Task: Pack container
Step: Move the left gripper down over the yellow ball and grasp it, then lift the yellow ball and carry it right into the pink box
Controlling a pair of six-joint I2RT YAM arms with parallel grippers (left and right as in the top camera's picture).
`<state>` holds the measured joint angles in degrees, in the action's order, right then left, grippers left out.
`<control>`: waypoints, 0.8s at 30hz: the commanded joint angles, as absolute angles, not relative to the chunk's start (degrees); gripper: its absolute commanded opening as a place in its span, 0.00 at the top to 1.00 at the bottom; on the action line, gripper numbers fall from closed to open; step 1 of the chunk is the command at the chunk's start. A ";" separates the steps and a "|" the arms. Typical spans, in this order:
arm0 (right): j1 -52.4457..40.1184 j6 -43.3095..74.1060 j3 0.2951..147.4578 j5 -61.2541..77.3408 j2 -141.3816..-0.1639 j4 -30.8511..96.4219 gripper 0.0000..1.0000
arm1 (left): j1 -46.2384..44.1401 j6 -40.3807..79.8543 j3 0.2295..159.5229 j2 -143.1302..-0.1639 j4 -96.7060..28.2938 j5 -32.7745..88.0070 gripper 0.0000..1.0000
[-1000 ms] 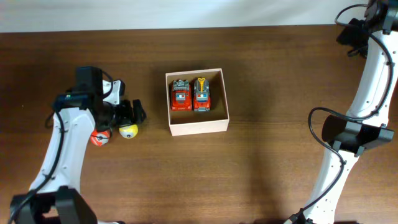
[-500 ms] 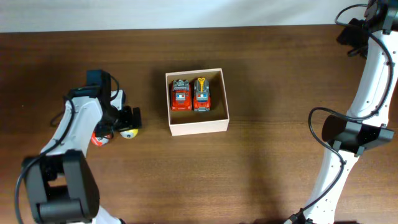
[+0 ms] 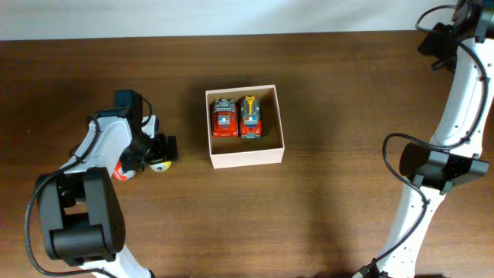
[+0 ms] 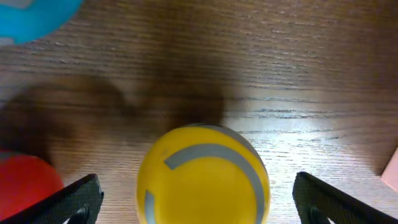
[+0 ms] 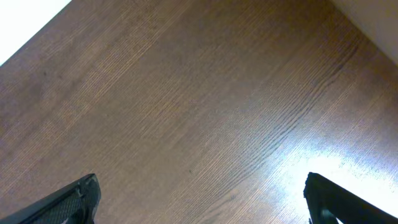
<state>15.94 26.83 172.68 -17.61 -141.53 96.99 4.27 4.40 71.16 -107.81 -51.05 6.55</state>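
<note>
**Container two toys in, yellow ball lined up for the next pick**

Container first: the small square cream-white cardboard box (image 3: 247, 157) sits open near the middle of the surface, with a red toy truck (image 3: 225, 118) and an orange toy truck with a yellow boom (image 3: 252, 116) side by side on its tan floor.

The step in hand looks like the next pick. The left arm (image 3: 99, 147) is bent low to the left of the box. The left jaws are spread wide and hold nothing, and the yellow ball with grey stripes (image 4: 204, 174) lies between them. A red ball (image 3: 121, 171) lies just beside it, and a pale blue round object (image 4: 31, 15) shows at the edge of the wrist view.

As I judge it, the next move calls for closing squarely on the yellow ball without nudging the red one, since a round toy would roll easily.

The right jaws are also wide and empty, above bare wood at the far right.

The surface (image 3: 347, 216) is dark brown wood-grain laminate. A plain white wall (image 3: 231, 14) runs along its far edge.
</note>
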 commanded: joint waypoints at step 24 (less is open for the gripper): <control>16.16 27.31 173.53 -18.65 -139.87 97.30 0.01 | -1.02 6.98 72.18 -108.79 -49.43 6.17 0.74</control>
<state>15.94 26.81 172.68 -17.61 -141.53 96.99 -0.32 5.50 71.16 -108.27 -49.91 5.50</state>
